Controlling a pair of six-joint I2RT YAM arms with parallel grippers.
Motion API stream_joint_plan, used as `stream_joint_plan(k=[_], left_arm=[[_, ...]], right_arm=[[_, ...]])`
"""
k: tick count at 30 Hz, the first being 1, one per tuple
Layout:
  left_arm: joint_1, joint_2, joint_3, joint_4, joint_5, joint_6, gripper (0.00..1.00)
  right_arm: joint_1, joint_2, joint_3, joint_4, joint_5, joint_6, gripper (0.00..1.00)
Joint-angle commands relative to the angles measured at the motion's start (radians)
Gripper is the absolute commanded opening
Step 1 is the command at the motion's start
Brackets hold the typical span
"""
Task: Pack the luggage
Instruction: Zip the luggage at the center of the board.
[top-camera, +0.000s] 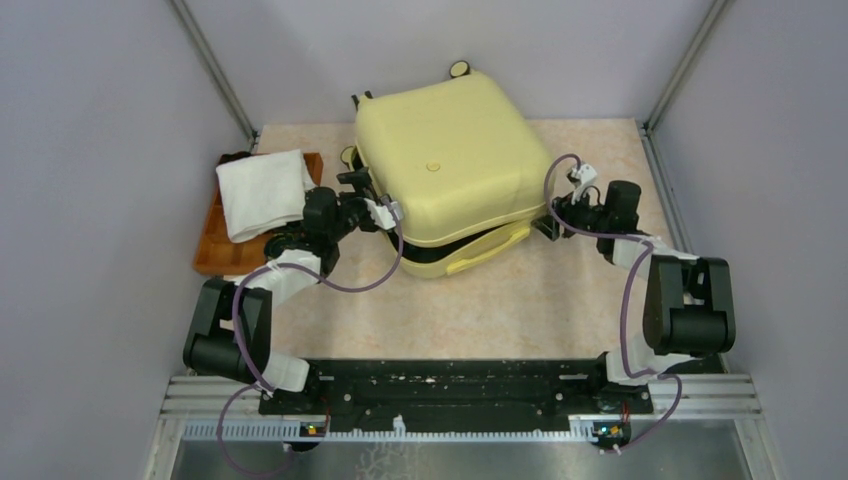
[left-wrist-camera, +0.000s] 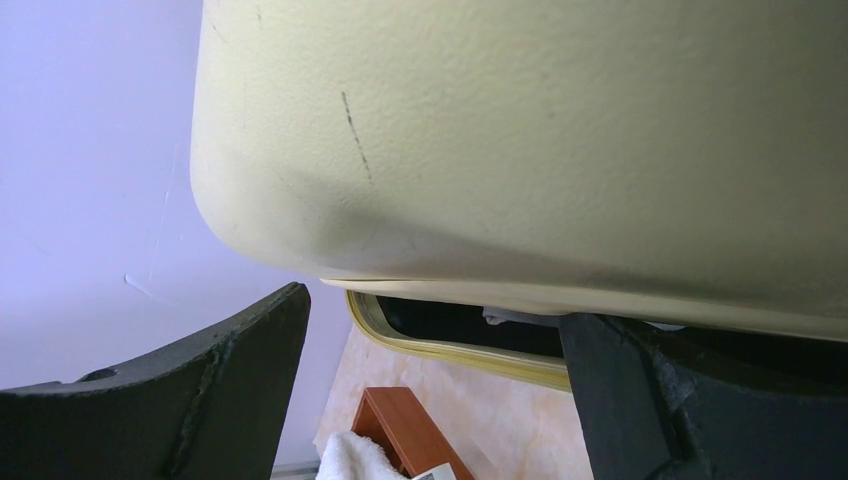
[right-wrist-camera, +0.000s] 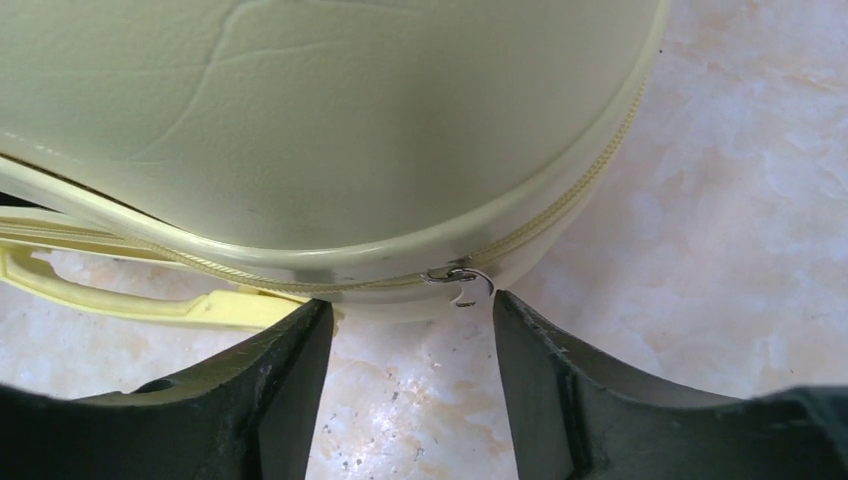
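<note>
Pale yellow hard shell, textured and rigid: the luggage (top-camera: 440, 150) lies flat at the middle of the table (top-camera: 560, 300), wheels toward the far wall. Its lid is lowered but not seated, and a dark gap shows along the near edge, with the black lining visible in the left wrist view. The left gripper (top-camera: 385, 212) stands at the near-left corner with its jaws spread wide and nothing between them. One finger sits close under the lid's rim. The right gripper (right-wrist-camera: 410, 315) is at the right side of the case, jaws parted and holding nothing. The small metal zip pull (right-wrist-camera: 458, 280) hangs just beyond its fingertips, touching neither. A wooden tray (top-camera: 215, 255) with a white towel (top-camera: 262, 190) sits just left of the case. Judgement: the shell will not yield to a pinch and is smooth enough to slip, so it is better pushed than grasped. It looks bulky, and the whole case is likely to slide if the lid is pressed off-centre. Sound holds are the lid's rim, the pale carry handle (top-camera: 480, 258) and the zip pull. The pull is small and loose, and will need a precise, narrow closure.
</note>
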Motion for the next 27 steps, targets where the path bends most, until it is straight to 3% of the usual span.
stream_joint_plan(k=[1,8,22,27], left_arm=[[-0.010,-0.004,0.086,0.185,0.059,-0.020,0.98],[-0.010,0.000,0.100,0.166,0.057,-0.019,0.96],[-0.010,0.014,0.171,0.113,0.009,-0.132,0.96],[-0.010,0.012,0.166,0.115,0.016,-0.139,0.97]], right_arm=[[0.004,-0.006,0.072,0.189,-0.015,-0.050,0.56],[-0.043,-0.027,0.047,0.275,-0.029,-0.027,0.48],[-0.060,-0.059,-0.027,0.378,-0.023,0.057,0.01],[-0.064,-0.116,-0.075,0.383,0.093,0.047,0.00]])
